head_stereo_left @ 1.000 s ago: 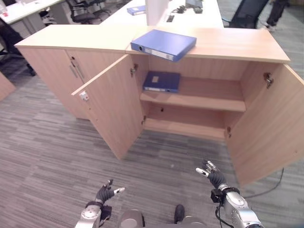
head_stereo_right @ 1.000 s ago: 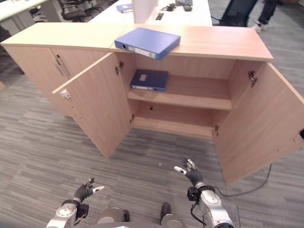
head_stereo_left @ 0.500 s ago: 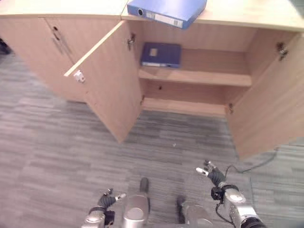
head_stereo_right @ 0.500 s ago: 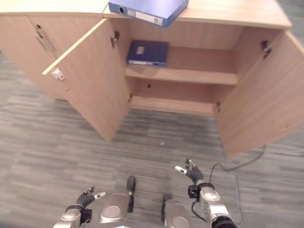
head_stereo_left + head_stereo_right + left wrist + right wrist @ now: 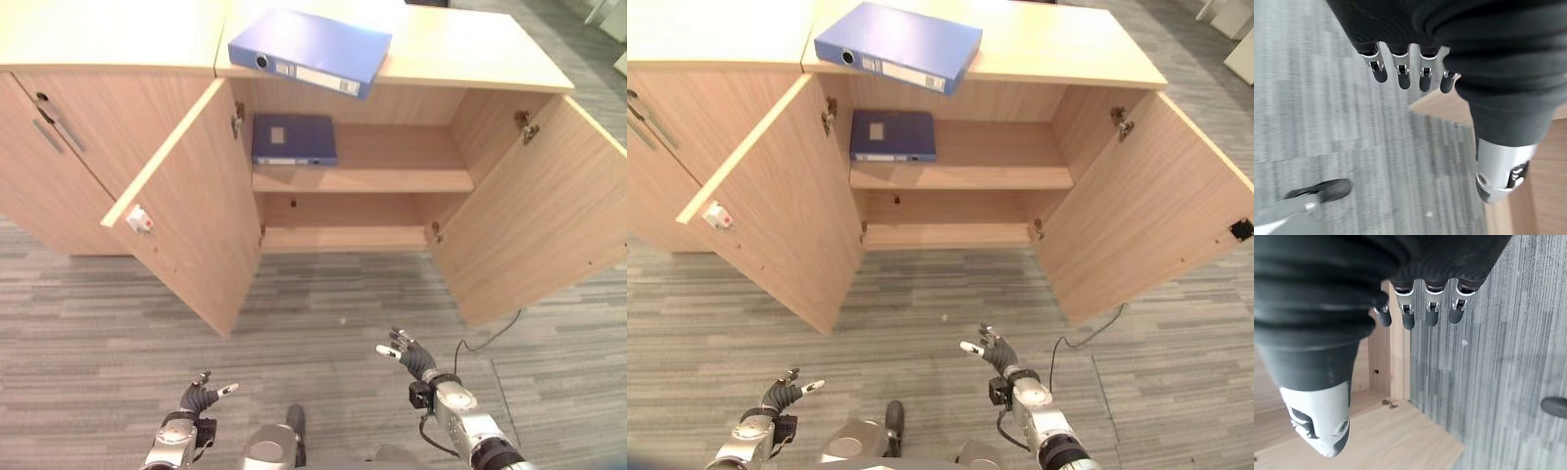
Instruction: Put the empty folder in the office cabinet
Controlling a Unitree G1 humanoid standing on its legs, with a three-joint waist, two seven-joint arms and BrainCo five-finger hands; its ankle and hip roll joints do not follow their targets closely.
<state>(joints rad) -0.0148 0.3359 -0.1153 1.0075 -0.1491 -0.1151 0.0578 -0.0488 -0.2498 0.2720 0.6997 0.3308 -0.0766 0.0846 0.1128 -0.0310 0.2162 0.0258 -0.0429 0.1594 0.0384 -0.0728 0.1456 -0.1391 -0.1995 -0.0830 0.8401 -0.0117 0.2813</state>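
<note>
Two hands hanging low, fingers relaxed, holding nothing: left hand (image 5: 199,401), right hand (image 5: 411,354) | folder (image 5: 310,51) lying atop cabinet (image 5: 470,59), well ahead, long axis slanting across | neither hand clearly nearer

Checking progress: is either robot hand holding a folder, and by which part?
Nothing is held. Left robot hand and right robot hand hang open over the carpet; the blue ring-binder folder lies atop the wooden cabinet.

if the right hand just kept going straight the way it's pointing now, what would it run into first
Probably the cabinet's open left door. The right hand hangs low over the carpet with relaxed fingers aimed forward toward the cabinet; its wrist view shows that door's lower edge ahead. Depth is uncertain.
</note>
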